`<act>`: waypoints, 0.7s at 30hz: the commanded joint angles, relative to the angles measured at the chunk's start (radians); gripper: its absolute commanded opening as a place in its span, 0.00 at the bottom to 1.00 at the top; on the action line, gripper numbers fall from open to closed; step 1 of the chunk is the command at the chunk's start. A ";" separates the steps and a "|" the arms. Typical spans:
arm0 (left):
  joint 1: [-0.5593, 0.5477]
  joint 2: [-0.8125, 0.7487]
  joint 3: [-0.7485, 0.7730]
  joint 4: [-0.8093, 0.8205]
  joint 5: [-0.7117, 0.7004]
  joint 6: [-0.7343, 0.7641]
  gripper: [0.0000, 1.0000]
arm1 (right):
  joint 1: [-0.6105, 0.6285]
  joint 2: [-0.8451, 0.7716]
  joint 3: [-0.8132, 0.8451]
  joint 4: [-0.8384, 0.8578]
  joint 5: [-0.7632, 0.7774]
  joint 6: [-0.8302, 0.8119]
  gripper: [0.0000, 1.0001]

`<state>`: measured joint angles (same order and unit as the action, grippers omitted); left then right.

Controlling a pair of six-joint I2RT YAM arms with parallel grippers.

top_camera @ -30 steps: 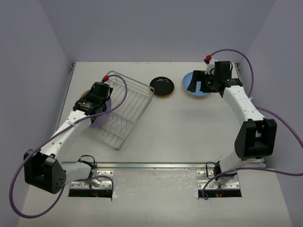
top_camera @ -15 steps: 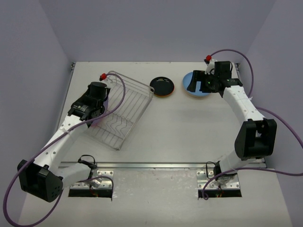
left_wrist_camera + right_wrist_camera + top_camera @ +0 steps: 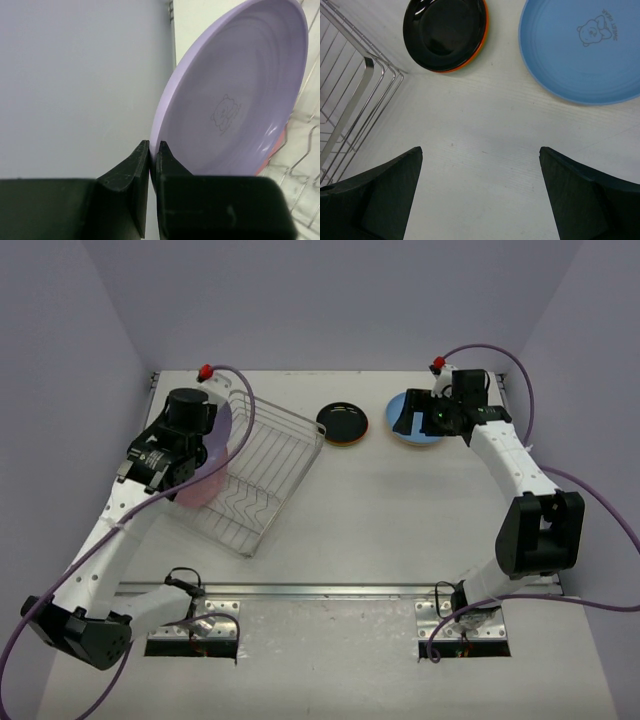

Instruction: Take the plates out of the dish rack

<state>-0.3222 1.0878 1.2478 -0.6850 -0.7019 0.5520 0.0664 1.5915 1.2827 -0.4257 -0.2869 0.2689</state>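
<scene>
1. Plate in hand on my feed is the lavender plate. It's smooth, glossy and solid pale purple, with a faint bear outline in the middle of its well.
2. My left gripper is pinched tight on its rim, one finger on each face. The plate stands on edge at the left end of the dish rack. I can't tell whether its lower edge is clear of the wires.
3. Right behind it is a pink plate at the rack's left side. Only a sliver shows on the wrist cam, so I can't say how it sits.
4. The rack is a silver wire basket with a zigzag base, sitting at an angle on the table.
5. My right gripper hovers with its fingers spread wide, gripping nothing.
6. Below it, a shiny black plate is stacked on an orange plate just beside the rack's corner. A blue plate with a bear print lies flat nearby, not touching that stack.
</scene>
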 commanded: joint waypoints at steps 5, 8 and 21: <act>-0.010 0.090 0.292 -0.271 0.545 -0.275 0.00 | 0.108 -0.103 0.025 0.092 -0.165 -0.033 0.99; -0.011 0.095 0.258 -0.284 0.748 -0.296 0.00 | 0.199 -0.136 0.049 0.084 -0.191 -0.054 0.99; -0.009 0.124 0.188 -0.303 1.006 -0.325 0.00 | 0.587 -0.073 0.172 -0.022 -0.029 -0.191 0.83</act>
<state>-0.3260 1.2224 1.4181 -1.0173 0.2031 0.2515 0.5891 1.4867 1.4050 -0.4262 -0.4001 0.1556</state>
